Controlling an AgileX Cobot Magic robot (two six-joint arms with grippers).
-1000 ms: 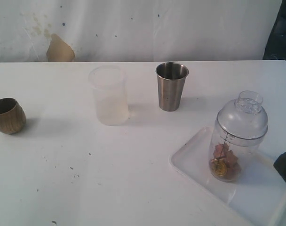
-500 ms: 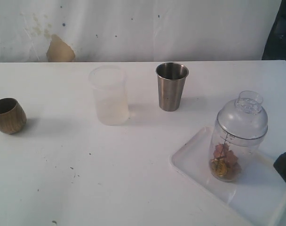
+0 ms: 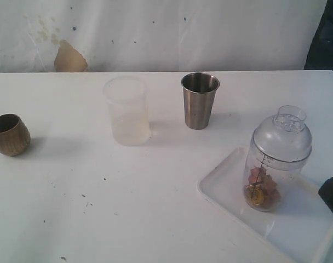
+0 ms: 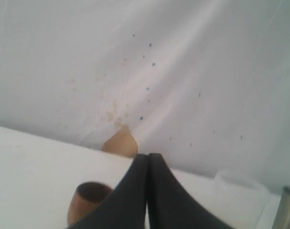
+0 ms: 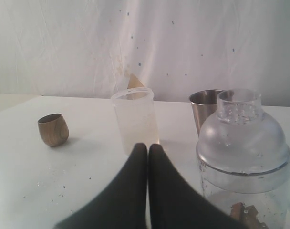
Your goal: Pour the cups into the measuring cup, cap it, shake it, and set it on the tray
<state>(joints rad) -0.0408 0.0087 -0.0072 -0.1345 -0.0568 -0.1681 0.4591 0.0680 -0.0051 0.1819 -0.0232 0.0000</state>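
Only the left arm has shifted since a second ago: every vessel stands where it did and the right arm has not changed its pose. Seen from the exterior view, the measuring cup [image 3: 268,183] stands upright on the tray [image 3: 224,192] at the right side of the counter [image 3: 128,208], capped with a clear dome lid [image 3: 282,137], and holds a few pinkish-brown and yellowish pieces at its bottom. The steel tumbler [image 3: 199,101] stands upright behind the tray, well apart from it, with a frosted white cup [image 3: 127,112] beside it to the left. The wooden cup [image 3: 9,134] sits far off at the left edge, tilted slightly. A dark shape [image 3: 332,198] shows at the right edge over the tray. In the left wrist view, the left gripper [image 4: 148,155] is closed with its dark jaws pressed together and nothing between them; the wooden cup lies just beyond it, and a wall with a tan patch [image 4: 120,144] rises behind. In the right wrist view, the right gripper [image 5: 148,146] is likewise closed and empty, its tips beside the capped measuring cup without touching it, with the frosted cup, the tumbler and the wooden cup further out
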